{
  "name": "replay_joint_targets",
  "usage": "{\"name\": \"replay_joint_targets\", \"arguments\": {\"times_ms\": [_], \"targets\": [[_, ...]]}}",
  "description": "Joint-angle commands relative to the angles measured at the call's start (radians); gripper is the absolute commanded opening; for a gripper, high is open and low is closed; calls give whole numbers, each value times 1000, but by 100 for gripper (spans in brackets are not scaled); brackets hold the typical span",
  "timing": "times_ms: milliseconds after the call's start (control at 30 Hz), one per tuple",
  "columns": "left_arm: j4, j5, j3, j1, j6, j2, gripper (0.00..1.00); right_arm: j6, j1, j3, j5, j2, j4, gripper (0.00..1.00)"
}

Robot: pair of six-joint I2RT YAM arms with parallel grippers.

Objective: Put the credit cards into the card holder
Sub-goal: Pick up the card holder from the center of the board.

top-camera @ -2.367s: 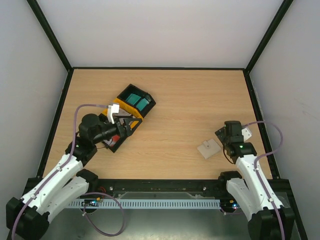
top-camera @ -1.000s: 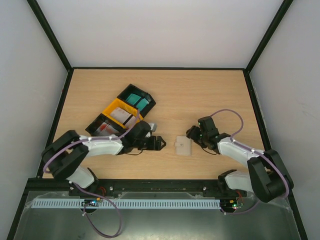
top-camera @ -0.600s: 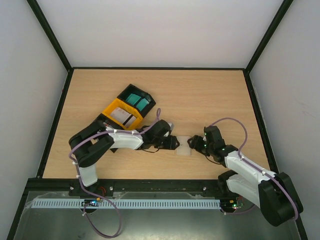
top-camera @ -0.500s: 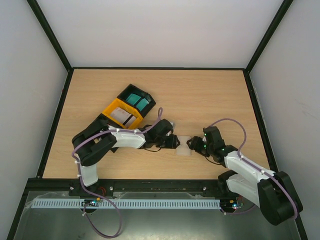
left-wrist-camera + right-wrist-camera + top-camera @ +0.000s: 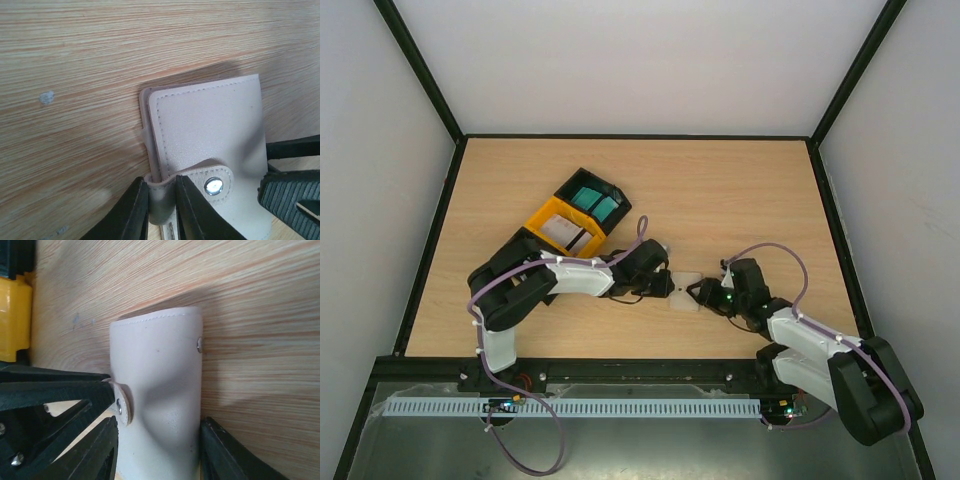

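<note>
The beige card holder [image 5: 686, 292] lies on the table between both grippers. My left gripper [image 5: 161, 187] is shut on the holder's snap strap [image 5: 200, 177], at the left edge of the card holder [image 5: 210, 130]. My right gripper [image 5: 159, 427] is part open across the card holder [image 5: 157, 365], and its body buckles between the fingers. From above, the left gripper [image 5: 665, 287] and right gripper [image 5: 705, 295] face each other over it. Teal credit cards [image 5: 592, 200] lie in a black bin, and a white credit card [image 5: 568, 234] lies in the yellow bin.
The black bin [image 5: 610, 190] and the yellow bin [image 5: 542, 218] stand in a diagonal row at the left middle, partly under my left arm. The yellow bin's corner [image 5: 15, 315] shows left of the holder. Black frame rails edge the table.
The left gripper has closed onto the holder's strap; the right is still part open across the holder's body after sliding in closer. The holder has turned slightly between them.
</note>
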Motion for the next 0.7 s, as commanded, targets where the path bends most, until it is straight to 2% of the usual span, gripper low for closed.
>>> {"name": "replay_joint_targets", "arguments": {"times_ms": [0, 200, 333, 533, 667], "targets": [[-121, -25, -63, -1, 29, 76, 17, 83, 0, -72, -130, -2, 119, 45], [-95, -18, -124, 28, 36, 84, 14, 175, 0, -122, -200, -21, 310, 47], [-83, -10, -145, 45, 43, 75, 14, 183, 0, -125, -165, -31, 327, 43], [-49, 3, -167, 64, 54, 47, 16, 173, 0, -129, -63, -83, 298, 25], [-15, 18, -167, 66, 62, 9, 23, 143, 0, -102, -32, -74, 268, 8]]}}
